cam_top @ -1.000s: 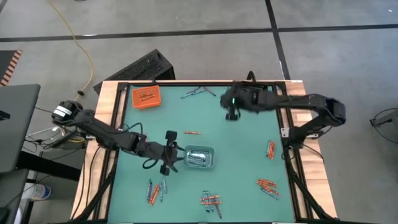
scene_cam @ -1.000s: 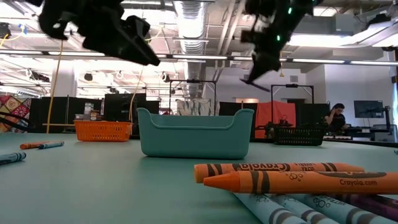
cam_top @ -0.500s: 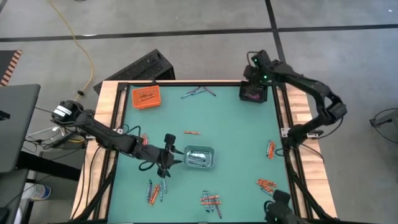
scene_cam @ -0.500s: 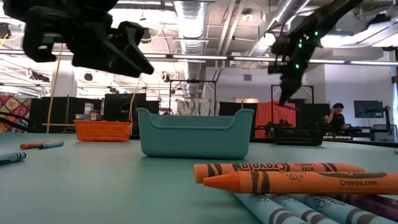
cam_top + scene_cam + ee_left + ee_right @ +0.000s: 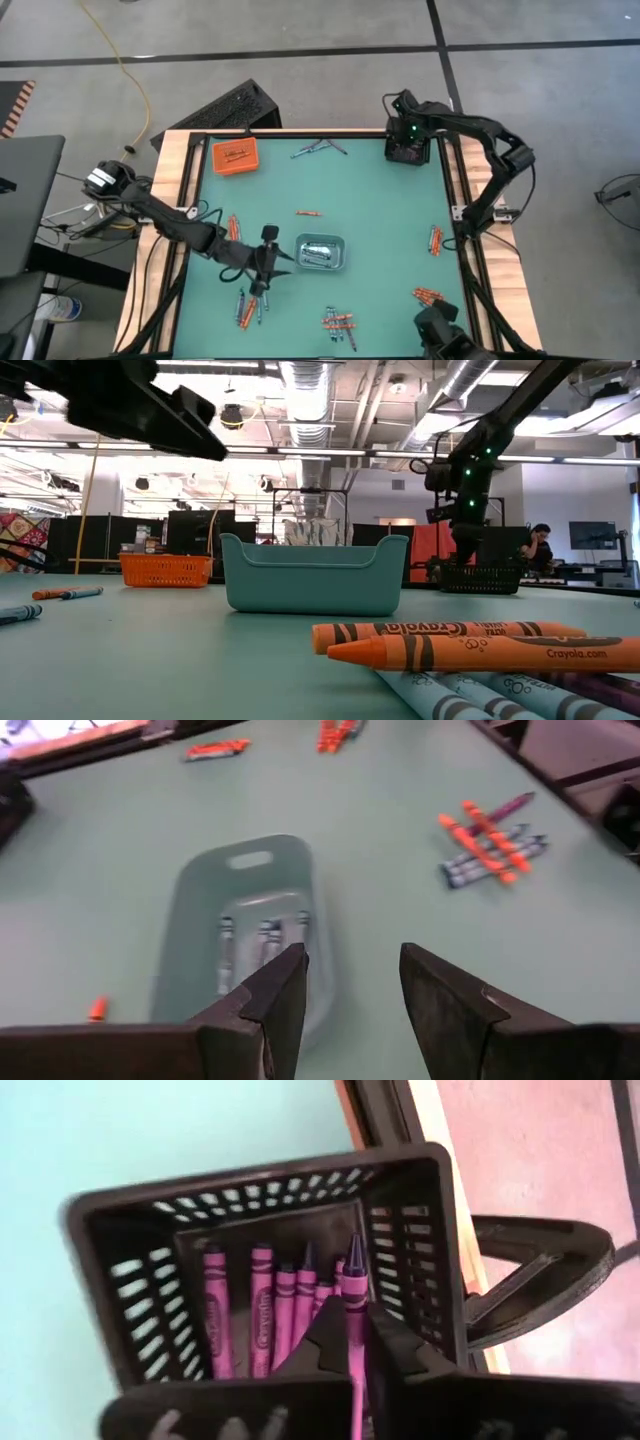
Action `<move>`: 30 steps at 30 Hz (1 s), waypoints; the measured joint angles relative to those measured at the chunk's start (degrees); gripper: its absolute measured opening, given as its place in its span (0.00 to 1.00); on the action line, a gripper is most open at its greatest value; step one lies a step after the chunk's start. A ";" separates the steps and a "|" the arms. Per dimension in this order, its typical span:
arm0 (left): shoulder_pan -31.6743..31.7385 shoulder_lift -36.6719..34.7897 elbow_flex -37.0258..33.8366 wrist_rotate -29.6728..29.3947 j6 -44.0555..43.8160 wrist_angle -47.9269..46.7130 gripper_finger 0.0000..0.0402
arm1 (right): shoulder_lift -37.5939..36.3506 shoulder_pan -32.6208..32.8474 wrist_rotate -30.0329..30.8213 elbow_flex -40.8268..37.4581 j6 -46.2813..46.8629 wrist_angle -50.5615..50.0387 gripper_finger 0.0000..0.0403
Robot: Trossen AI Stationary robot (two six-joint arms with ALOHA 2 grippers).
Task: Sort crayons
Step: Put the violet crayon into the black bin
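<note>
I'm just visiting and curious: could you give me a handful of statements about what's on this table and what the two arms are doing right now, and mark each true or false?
1. The right pincer holds a purple crayon over the black basket. True.
2. The black basket is empty. False: several purple-pink crayons lie in it.
3. The left pincer grips an orange crayon. False: its fingers stand apart with nothing between them.
4. The clear tray holds grey-blue crayons. True.
5. The orange tray sits at the table's middle. False: it is near a far corner.
</note>
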 joint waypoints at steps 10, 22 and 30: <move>-4.89 0.00 0.00 -7.90 -2.54 -0.28 0.38 | -1.27 1.10 4.68 4.02 5.97 0.19 0.31; -3.99 0.00 0.00 -10.69 2.66 4.00 0.38 | 5.87 12.93 -14.91 9.60 19.87 16.91 0.33; -4.23 0.00 0.00 -10.08 0.66 3.70 0.38 | 19.25 13.81 -13.05 24.38 24.46 8.89 0.33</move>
